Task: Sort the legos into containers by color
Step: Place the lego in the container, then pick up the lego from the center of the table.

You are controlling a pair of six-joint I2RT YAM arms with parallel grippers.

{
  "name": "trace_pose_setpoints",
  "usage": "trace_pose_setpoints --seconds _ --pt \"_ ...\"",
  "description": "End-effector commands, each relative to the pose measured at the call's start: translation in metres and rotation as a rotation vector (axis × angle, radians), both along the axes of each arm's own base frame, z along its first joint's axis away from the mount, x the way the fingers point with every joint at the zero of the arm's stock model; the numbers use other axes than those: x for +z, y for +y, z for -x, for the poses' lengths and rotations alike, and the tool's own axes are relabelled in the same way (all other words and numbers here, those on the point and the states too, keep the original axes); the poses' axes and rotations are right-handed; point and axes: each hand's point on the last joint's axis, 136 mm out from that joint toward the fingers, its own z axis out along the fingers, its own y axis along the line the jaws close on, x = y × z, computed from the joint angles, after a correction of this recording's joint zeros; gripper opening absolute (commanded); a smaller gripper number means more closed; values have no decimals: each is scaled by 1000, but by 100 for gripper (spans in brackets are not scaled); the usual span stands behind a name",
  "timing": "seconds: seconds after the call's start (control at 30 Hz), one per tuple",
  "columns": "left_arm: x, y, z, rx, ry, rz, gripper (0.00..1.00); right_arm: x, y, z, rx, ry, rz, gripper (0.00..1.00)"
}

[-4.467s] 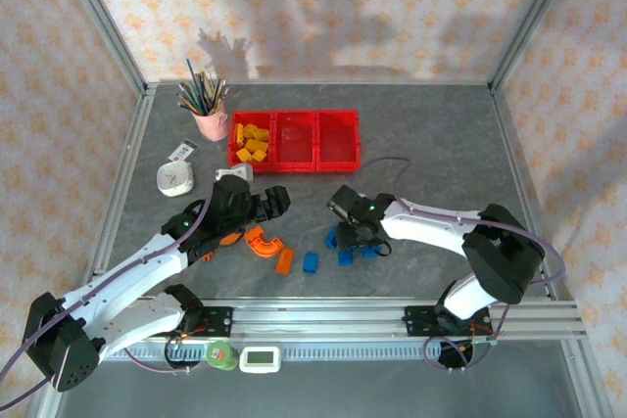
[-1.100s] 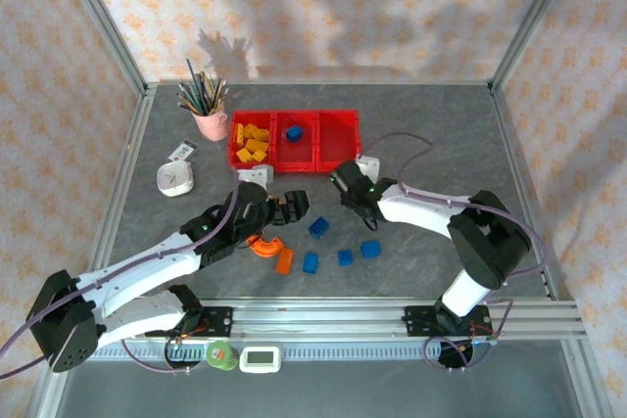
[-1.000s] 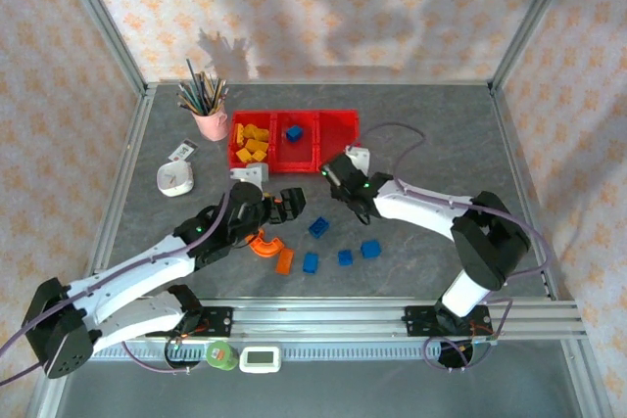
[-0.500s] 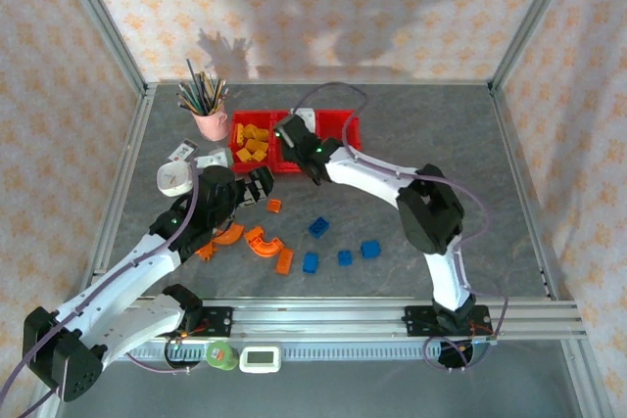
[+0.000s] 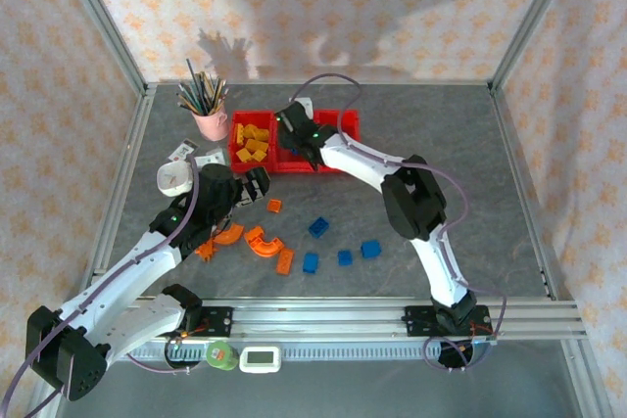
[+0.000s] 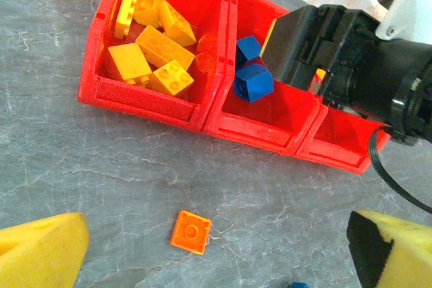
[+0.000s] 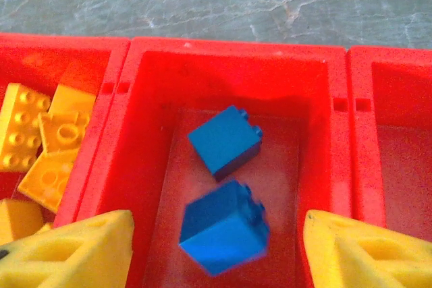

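1. Three red containers (image 5: 338,129) joined in one row sit in the upper middle of the top view, and the row's long axis runs left to right. In the left wrist view that row slants from upper left down to lower right.
2. The left compartment holds a heap of yellow legos (image 6: 152,48) lying at mixed angles, several with studs up.
3. Two blue legos are in the middle compartment. In the right wrist view the upper one (image 7: 225,141) is tipped over, with its studs toward the upper right. The lower one (image 7: 223,228) is blurred, with studs along its right side. Both are blocky, with no clear long axis.
4. The right gripper (image 7: 217,234) hangs over that middle compartment. Its fingers are spread wider than the lower brick and touch neither one.
5. The left gripper (image 6: 217,251) also gapes, with nothing between its fingers. It is low in its own frame, above the grey table (image 5: 441,163). An orange square (image 6: 190,232) lies flat there, hollow side up and slightly rotated.
6. Below the row in the top view lie four loose blue legos (image 5: 318,227), orange arches (image 5: 263,242) and an orange bar (image 5: 285,261). The bar's long axis tilts from lower left to upper right.
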Motion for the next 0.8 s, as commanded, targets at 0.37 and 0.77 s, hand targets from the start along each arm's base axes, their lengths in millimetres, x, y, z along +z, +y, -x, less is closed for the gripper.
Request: trace_pose_setpoints --seconds 0.37,0.77 --pt "13 -27 19 -114 -5 149 99 30 -42 135 187 33 10 80" --pt "-11 -45 38 -112 22 203 99 -43 -67 209 250 147 112 88"
